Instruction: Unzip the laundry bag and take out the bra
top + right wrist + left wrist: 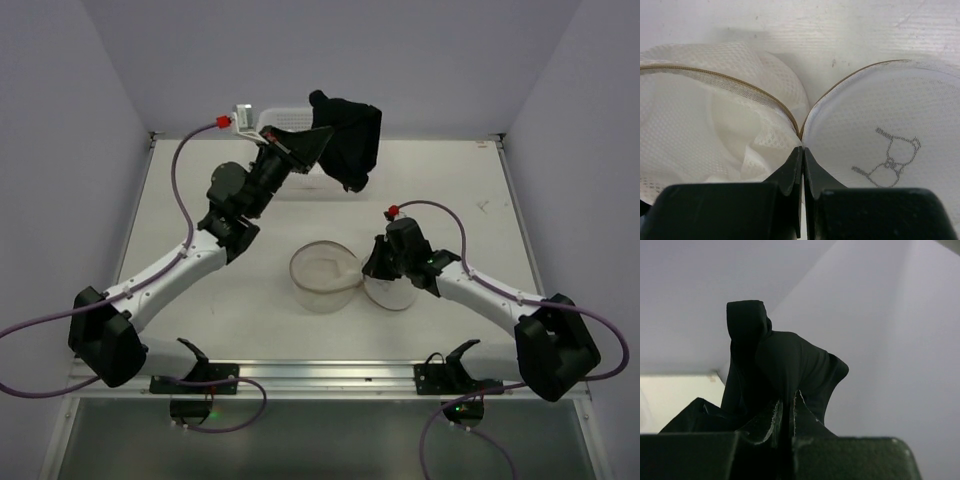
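Black fabric, the bra [780, 360], is clamped between the closed-down fingers of the left end effector [785, 412]. It bunches above the fingertips and drapes over them. In the top view it is held high over the far part of the desk [450, 190], hiding the right part of the white basket [285, 122] and well apart from the laundry bag [322, 275].

Right end effector [802, 155]: jaws together, pinching the mesh at the seam where the two wire hoops [740, 82] meet. The bag lies open at mid desk, with its body to one side and the flat lid [890, 160] with the bra icon folded out to the other. Nothing dark is seen inside.

Judgement: removal is all but done, and only the set-down is left. For a clean finish, the grip on the bra should be kept firm until the garment is lowered onto a bare patch of desk, away from the bag mouth and the basket rim. The descent is best taken slowly, so that hanging folds settle first and no strap is caught on release. The bag should be left pinned until then.
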`<state>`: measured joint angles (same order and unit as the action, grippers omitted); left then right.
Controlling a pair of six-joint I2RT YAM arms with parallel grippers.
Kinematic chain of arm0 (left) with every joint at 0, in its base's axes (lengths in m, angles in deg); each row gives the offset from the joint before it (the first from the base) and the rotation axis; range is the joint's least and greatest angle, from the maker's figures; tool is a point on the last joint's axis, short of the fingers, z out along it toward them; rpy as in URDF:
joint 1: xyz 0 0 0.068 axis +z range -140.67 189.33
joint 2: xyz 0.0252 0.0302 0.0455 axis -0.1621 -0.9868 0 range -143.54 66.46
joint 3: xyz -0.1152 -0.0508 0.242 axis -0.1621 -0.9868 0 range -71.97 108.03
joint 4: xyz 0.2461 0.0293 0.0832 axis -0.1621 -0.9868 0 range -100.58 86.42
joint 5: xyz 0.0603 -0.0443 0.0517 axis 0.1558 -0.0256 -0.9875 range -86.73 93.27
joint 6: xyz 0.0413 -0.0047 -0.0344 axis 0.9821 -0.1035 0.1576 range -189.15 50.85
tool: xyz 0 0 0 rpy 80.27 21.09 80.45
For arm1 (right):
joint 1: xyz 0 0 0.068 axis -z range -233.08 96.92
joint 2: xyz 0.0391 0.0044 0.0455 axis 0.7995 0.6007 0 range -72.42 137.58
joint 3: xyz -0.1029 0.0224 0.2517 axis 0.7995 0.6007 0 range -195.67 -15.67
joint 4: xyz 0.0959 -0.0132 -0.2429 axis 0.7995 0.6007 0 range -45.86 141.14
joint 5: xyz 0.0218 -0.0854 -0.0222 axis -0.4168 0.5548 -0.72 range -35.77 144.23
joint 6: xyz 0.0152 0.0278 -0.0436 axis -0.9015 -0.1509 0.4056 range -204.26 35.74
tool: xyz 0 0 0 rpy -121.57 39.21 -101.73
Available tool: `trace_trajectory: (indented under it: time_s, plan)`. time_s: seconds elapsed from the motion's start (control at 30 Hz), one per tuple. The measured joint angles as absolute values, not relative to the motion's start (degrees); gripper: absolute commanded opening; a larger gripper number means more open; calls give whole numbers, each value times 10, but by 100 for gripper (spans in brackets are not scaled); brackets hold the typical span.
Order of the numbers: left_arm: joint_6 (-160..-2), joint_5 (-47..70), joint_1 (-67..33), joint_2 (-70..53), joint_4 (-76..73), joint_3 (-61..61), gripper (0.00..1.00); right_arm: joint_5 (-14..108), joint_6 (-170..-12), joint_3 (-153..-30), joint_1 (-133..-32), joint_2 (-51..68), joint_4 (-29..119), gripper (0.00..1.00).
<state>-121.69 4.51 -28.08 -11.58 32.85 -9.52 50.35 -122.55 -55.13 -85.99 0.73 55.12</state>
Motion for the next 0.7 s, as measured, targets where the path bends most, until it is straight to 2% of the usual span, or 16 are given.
trace_trajectory:
  time_s: [0.13, 0.3, 0.7]
  plan:
    - [-1155, 9, -262, -115, 317, -28, 0, 504, -1229, -539, -860, 11, 553, 0]
    - [-1113, -5, -246, -177, 316, 57, 0, 502, -1228, -536, -860, 10, 558, 0]
    - [-1065, 2, -188, -464, 341, 191, 0, 467, -1206, -547, -860, 15, 559, 0]
